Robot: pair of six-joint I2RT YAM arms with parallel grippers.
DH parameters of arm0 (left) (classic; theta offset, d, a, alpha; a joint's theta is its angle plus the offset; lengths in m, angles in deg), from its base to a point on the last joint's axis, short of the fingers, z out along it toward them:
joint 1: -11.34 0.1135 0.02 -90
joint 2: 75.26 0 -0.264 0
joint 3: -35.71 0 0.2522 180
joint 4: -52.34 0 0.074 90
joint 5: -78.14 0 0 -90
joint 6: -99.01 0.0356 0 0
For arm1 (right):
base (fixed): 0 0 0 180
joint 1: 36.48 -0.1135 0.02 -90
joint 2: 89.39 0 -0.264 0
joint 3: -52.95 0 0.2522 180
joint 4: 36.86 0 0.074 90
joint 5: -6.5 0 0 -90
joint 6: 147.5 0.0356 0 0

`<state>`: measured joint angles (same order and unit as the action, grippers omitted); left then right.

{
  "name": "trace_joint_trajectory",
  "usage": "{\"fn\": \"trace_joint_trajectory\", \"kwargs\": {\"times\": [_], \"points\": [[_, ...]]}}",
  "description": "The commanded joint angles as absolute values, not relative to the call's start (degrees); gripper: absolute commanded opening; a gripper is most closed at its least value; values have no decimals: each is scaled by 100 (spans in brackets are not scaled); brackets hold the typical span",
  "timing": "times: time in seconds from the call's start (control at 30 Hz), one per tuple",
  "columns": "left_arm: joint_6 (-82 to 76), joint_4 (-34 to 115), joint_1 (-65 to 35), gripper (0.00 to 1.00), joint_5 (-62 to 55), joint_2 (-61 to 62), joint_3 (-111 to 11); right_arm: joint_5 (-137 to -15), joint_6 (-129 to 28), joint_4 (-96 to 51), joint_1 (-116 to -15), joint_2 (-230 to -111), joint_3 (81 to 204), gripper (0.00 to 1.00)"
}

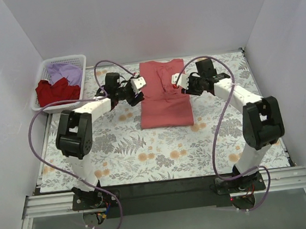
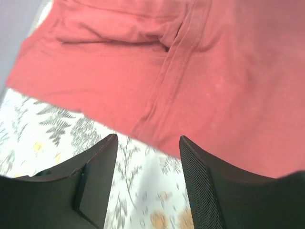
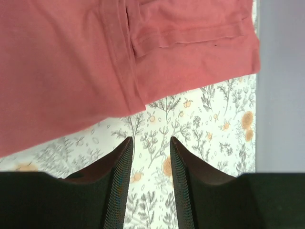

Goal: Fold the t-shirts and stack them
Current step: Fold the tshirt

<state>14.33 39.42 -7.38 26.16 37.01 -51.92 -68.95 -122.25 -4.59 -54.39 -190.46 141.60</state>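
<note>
A coral-red t-shirt [image 1: 164, 94] lies flat on the floral cloth at the back middle, its sides folded in to a narrow rectangle. My left gripper [image 1: 137, 84] hovers at its left edge, open, with nothing between the fingers; in the left wrist view the shirt [image 2: 200, 71] lies just beyond the gripper [image 2: 148, 143]. My right gripper [image 1: 178, 80] is at the shirt's right edge, also open and empty; the shirt [image 3: 71, 62] lies ahead of the gripper [image 3: 151, 143] in the right wrist view. A darker red t-shirt [image 1: 56, 92] and a lavender t-shirt [image 1: 66, 72] lie bunched in the basket.
A white lattice basket [image 1: 80, 60] stands at the back left corner, next to the left wall. The grey-and-orange floral cloth [image 1: 162, 152] covers the table. White walls close in on the left, back and right. Purple cables loop over both arms.
</note>
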Motion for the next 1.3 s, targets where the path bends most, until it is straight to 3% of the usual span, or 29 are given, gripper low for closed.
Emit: {"fn": "trace_joint_trajectory", "kwargs": {"times": [0.0,0.17,0.33,0.4,0.83,1.0,1.07,1.2,1.27], "points": [[937,3735,-677,54,2821,2670,-4698,-6566,-12017,-139,-5466,-18204,13765,43],[1163,3428,-720,53,3445,2099,-3906,-6355,-11894,142,-5686,-17808,13044,42],[2059,3418,-1186,53,3323,1799,-3159,-6477,-11868,20,-6099,-17649,12411,55],[2183,3436,-1257,53,3288,1878,-3044,-6539,-11867,-129,-6222,-17666,12200,56],[2500,3620,-1459,52,3024,2555,-3000,-6741,-11946,-578,-6328,-18106,11777,49],[2509,3647,-1459,47,2901,2792,-3035,-6837,-11946,-622,-6328,-18307,11698,49],[2500,3647,-1468,41,2831,2845,-3070,-6934,-11920,-701,-6328,-18421,11689,38],[2447,3454,-1459,4,2839,2732,-3228,-7049,-11674,-675,-6258,-18370,11873,5],[2229,3331,-1433,0,2935,2591,-3350,-7066,-11639,-631,-6240,-18169,11996,1]]}}
